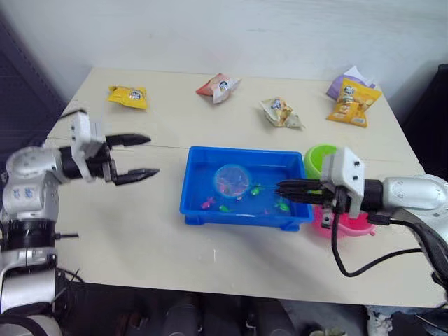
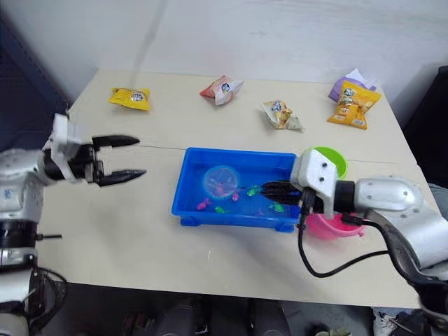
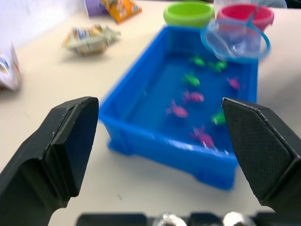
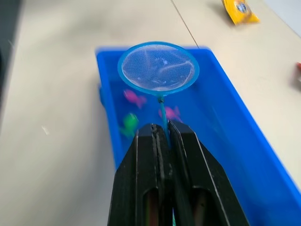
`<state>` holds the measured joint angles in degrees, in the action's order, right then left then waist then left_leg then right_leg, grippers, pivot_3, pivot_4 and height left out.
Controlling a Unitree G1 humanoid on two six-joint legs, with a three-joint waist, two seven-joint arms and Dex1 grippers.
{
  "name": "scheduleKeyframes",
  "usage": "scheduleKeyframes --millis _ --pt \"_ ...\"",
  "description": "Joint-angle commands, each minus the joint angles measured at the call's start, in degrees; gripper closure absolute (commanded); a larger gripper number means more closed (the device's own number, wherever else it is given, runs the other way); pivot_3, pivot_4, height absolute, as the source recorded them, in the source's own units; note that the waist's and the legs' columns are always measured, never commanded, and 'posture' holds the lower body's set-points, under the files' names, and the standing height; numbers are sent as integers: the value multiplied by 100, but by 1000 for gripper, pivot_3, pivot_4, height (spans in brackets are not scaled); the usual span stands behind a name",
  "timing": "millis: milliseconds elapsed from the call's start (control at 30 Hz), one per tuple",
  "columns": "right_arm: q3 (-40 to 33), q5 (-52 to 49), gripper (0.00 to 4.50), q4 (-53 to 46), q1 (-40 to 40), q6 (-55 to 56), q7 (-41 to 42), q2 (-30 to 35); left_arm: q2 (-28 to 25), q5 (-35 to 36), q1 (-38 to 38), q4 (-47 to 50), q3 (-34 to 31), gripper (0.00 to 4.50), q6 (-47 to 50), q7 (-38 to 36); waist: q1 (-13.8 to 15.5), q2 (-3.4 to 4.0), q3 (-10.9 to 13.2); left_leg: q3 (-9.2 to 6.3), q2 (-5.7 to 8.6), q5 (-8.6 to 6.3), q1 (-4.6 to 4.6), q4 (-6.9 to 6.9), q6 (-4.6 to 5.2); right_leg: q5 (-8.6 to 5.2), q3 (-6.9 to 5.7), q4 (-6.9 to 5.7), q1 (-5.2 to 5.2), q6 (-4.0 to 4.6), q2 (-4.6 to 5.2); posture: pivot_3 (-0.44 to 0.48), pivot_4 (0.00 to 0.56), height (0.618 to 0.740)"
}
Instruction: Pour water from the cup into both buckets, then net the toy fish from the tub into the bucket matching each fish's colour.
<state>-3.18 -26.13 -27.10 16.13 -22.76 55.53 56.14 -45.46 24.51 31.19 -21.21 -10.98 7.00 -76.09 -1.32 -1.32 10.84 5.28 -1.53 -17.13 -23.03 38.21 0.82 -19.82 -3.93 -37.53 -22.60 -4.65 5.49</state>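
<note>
While the right gripper [image 4: 162,129] is pinched tight on the thin handle of the net [image 4: 158,67], the hoop hangs over the middle of the blue tub [image 1: 198,183], which sits at the centre of the head-camera frame. The left gripper [image 1: 138,156] hovers at centre left, its fingers spread wide and empty, well apart from the tub. Several toy fish [image 3: 193,96], magenta and green, lie scattered on the tub floor in shallow water. The green bucket [image 1: 319,156] and the pink bucket [image 1: 352,225] stand just beside the tub's right end, partly behind the right arm. The net looks very light, and its mesh is probably soft, so it should sag under a wet fish; the slim handle is likely to twist in the grip, so holding it well down the shaft seems sensible. The fish look tiny and slick, best scooped from beneath.
</note>
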Motion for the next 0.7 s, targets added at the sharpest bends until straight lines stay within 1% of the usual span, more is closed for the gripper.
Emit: scheduleKeyframes --millis 33,167,267,367,600,700 --pt "-339 774 4500 292 -200 879 -159 73 80 290 -430 631 -303 22 199 276 1 -1 0 0 0 0 1 0 0 0 0 0 1 0 1 0 150 738" --pt "-377 881 4500 297 -265 627 -261 72 112 488 -1273 1443 -440 22 529 486 -18 -1 -1 -1 -4 0 5 3 -1 1 4 -4 3 -1 2 0 150 738" --pt "-305 940 4500 234 -285 579 -219 96 63 493 -1609 1723 -512 22 567 583 -34 -1 -1 3 -6 3 18 0 -5 0 10 -8 5 1 0 0 150 738" --pt "-174 964 4500 266 -171 433 -86 155 -8 508 -1691 1820 -540 22 612 606 -23 -1 -1 3 -6 5 29 -1 -8 -3 12 -1 9 6 1 0 150 738" --pt "-328 1147 4500 391 -170 651 175 404 20 660 -1804 2277 -524 22 881 725 -23 -1 -1 4 -5 5 34 -4 -9 -3 16 0 13 6 4 0 150 738" --pt "-295 1336 4500 484 -271 795 342 598 161 604 -1793 2291 -570 22 631 877 -22 -1 -1 7 -5 5 36 -7 -9 -3 17 0 13 6 4 0 150 738"
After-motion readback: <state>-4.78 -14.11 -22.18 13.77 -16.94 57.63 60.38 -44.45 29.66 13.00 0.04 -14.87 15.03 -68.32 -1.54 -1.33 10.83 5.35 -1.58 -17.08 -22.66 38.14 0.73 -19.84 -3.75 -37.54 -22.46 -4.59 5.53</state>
